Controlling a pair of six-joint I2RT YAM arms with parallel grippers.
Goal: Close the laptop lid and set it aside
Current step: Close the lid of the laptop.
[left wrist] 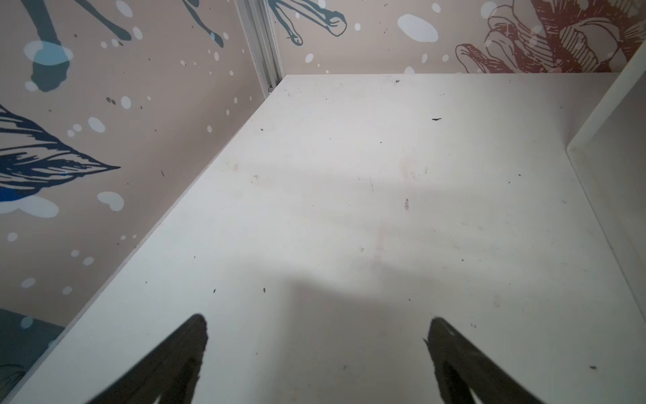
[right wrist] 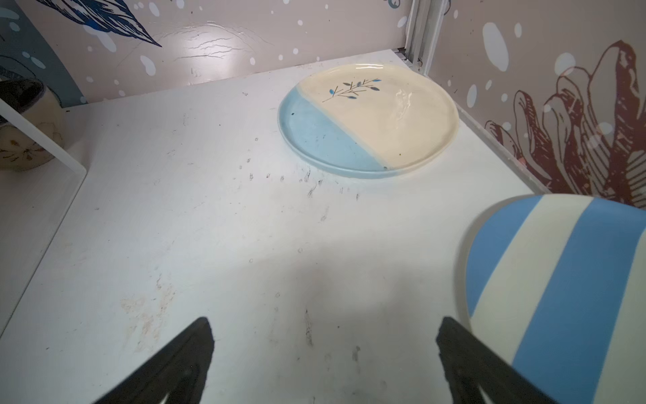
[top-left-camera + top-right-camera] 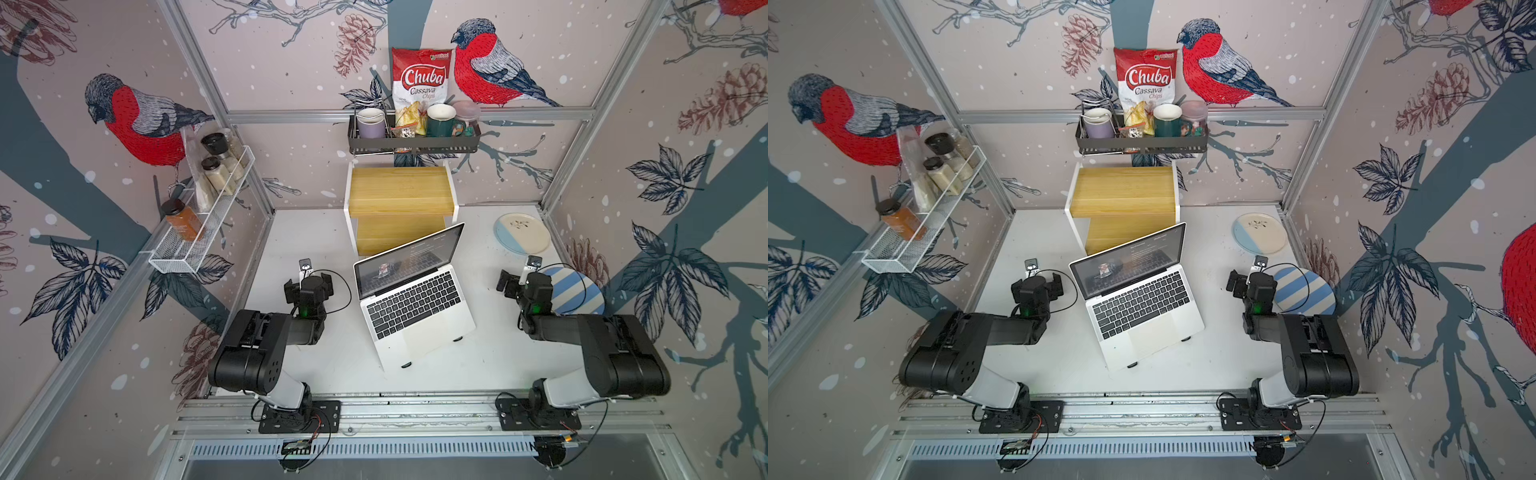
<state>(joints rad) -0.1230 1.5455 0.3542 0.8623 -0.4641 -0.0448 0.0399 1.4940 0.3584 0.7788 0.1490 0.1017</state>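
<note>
Flanking the laptop, the left gripper and right gripper hung spread wide and empty above the worktop, clear of the machine. The laptop sat mid-worktop, apparently raised on a black stand of which only the feet showed. A one-sided push on the open laptop lid could skid or tip it off. The striped plate just beside the right gripper risked a knock. The bamboo shelf close behind the lid limited clearance.
</note>
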